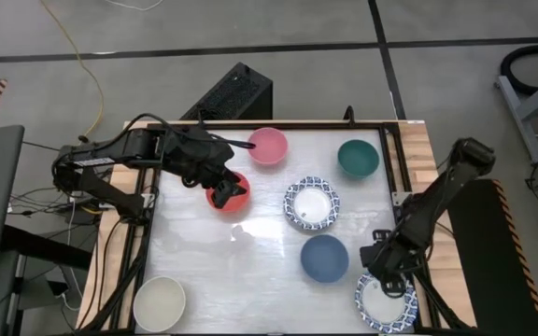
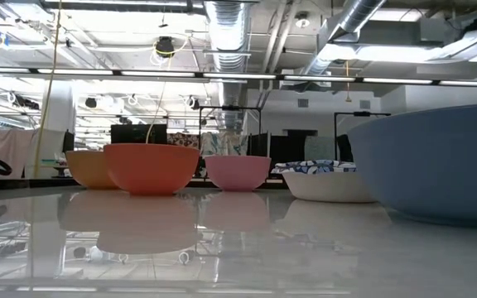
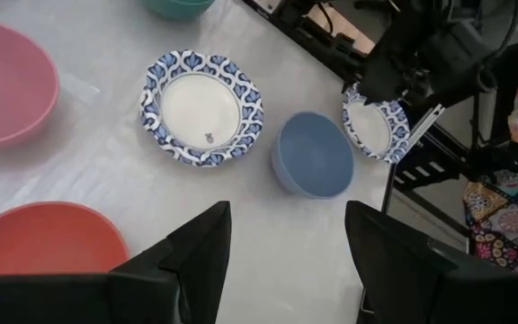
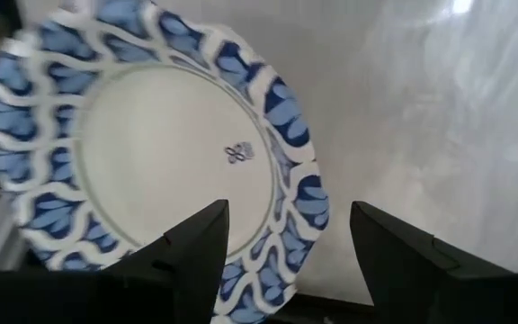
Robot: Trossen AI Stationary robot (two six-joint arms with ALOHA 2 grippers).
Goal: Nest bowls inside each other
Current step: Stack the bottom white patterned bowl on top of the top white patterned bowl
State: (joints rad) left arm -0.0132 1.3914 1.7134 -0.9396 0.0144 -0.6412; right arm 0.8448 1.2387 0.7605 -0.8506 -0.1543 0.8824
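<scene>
Several bowls stand apart on the white table. They are a red bowl point(image 1: 240, 196) point(image 3: 48, 238), a pink bowl point(image 1: 268, 146), a dark green bowl point(image 1: 358, 159), a blue bowl point(image 1: 325, 258), a cream bowl point(image 1: 160, 302) and a white bowl with a blue-patterned rim point(image 1: 311, 203). A second patterned bowl point(image 1: 381, 306) point(image 4: 142, 153) sits at the near right corner. My right gripper point(image 1: 388, 276) point(image 4: 286, 261) hangs open, pointing down over this bowl's rim. My left gripper point(image 1: 222, 189) point(image 3: 286, 265) hovers open over the red bowl. An orange bowl point(image 2: 88, 169) shows only in the low view.
A black frame rail point(image 1: 392, 159) runs along the table's right and far sides. A dark box point(image 1: 232, 93) stands beyond the far edge. Bare tabletop point(image 1: 241, 271) lies between the cream and blue bowls.
</scene>
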